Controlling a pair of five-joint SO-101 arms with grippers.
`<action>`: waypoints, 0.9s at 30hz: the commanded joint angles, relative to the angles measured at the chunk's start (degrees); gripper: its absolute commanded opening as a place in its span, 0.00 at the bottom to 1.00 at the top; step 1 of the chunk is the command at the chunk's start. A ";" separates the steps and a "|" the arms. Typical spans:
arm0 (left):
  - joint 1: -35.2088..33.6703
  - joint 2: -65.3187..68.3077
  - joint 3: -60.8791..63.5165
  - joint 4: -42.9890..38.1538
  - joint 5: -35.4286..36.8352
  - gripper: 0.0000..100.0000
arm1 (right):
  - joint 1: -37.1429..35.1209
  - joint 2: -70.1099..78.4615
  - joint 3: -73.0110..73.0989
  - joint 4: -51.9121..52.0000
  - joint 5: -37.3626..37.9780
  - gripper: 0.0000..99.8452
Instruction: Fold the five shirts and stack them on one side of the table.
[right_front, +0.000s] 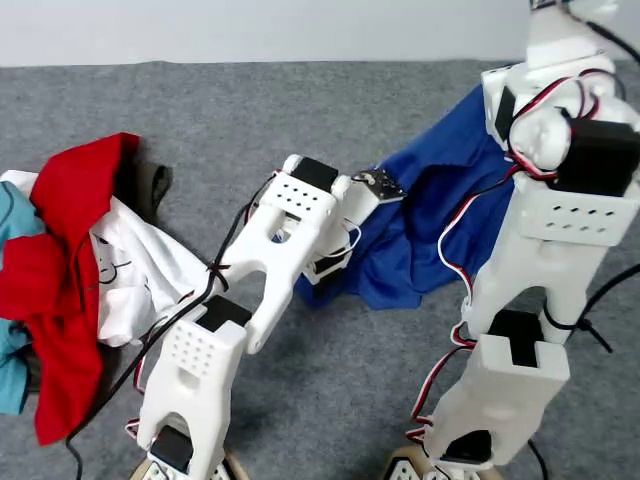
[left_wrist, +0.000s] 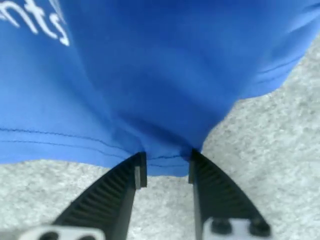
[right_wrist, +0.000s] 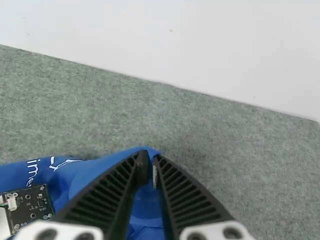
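Blue shirt in right end effector

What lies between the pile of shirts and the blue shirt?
In the high view, bare grey table cover, crossed by the left arm, separates the pile from the blue shirt.

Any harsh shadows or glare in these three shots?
High view: even light, soft shadows on the grey table. Left wrist view: the blue shirt darkens where it bunches at the left tool. Right wrist view: bright wall, no glare.
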 joint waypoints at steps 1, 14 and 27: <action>0.26 -3.69 -0.22 1.32 0.00 0.15 | 0.57 -2.86 -0.26 2.07 0.35 0.01; 1.93 -10.11 4.18 0.97 1.05 0.15 | 0.57 -3.38 4.40 1.98 0.26 0.01; -1.67 -0.62 3.82 -4.84 1.05 0.15 | 0.48 -3.30 4.84 1.89 0.26 0.01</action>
